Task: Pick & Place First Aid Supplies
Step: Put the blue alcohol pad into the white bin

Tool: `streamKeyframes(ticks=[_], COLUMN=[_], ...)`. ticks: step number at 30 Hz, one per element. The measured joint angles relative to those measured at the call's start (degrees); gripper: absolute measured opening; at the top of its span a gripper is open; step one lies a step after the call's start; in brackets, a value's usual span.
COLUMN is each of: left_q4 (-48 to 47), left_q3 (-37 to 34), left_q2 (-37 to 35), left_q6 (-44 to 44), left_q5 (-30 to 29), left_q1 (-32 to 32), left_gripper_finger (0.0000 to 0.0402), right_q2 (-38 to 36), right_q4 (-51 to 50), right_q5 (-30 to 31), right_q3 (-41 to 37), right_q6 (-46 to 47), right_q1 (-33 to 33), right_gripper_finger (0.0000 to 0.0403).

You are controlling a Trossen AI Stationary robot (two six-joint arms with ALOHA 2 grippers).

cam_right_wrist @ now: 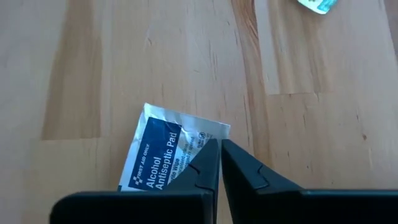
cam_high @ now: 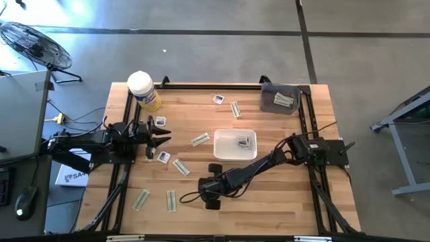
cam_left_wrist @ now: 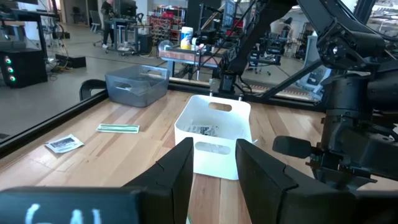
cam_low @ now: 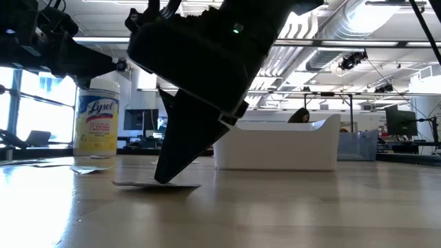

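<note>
The right gripper (cam_right_wrist: 219, 163) is down on the wood at the near side of the table (cam_high: 282, 202), its fingers drawn together on the edge of a square white packet (cam_right_wrist: 165, 155) whose blue panel reads "Alcohol Antiseptic Pad". From level with the tabletop, the packet (cam_low: 157, 184) lies flat with the fingertips pressed onto it; whether it is truly pinched or only pressed is hard to judge.

Behind it stands the white tray (cam_high: 234, 145) with a few packets inside. More packets and narrow pale strips (cam_high: 172, 199) lie scattered over the left half of the table.

The left gripper (cam_high: 160, 138) hovers at the left side, fingers (cam_left_wrist: 177, 171) apart, holding nothing.

At the far left corner stands a yellow canister (cam_low: 96, 125) labelled "Lysol", and at the far right corner a grey bin (cam_high: 280, 99) holding strips.
</note>
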Motion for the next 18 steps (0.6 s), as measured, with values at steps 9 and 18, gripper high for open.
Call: streamKeyframes(ticks=[9, 18], left_q4=[-0.02, -0.02], left_q3=[0.00, 0.00], left_q2=[0.01, 0.01], left_q6=[0.02, 0.00], left_q5=[0.00, 0.01], left_q1=[0.02, 0.00], left_gripper_finger=[0.0119, 0.0119], right_q2=[-2.91, -1.68], right_q4=[-1.42, -6.66], right_q5=[2.15, 1.65], right_q3=[-0.01, -0.03], right_q6=[-0.57, 0.96], right_q1=[0.90, 2.48], right_gripper_finger=[0.0061, 0.0085])
